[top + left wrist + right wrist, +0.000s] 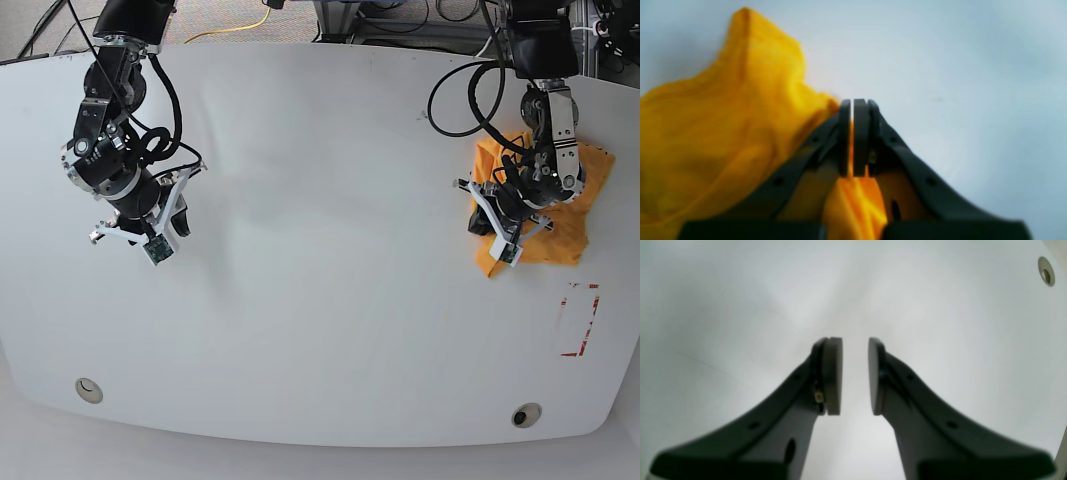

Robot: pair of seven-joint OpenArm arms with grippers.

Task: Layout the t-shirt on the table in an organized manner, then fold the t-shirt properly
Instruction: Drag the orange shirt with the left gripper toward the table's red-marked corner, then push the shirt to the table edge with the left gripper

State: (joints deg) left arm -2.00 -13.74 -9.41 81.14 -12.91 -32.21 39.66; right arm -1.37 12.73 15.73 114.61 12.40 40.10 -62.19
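1. my right gripper [160, 225] hangs over bare table [320, 300], its jaws slightly apart and empty, waiting for a corner to take.
2. my left gripper [852, 136] is clenched on a fold of the shirt [560, 215], which lies bunched at the table's far side under it, ready to spread.

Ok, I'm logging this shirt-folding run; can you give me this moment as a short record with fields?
shirt: orange-yellow t-shirt, bunched in a heap, not laid out
shirt place: near one side edge of the white table, by the red tape outline
left gripper: shut on a fold of the shirt
right gripper: open, empty, over bare table far from the shirt
folding: not begun
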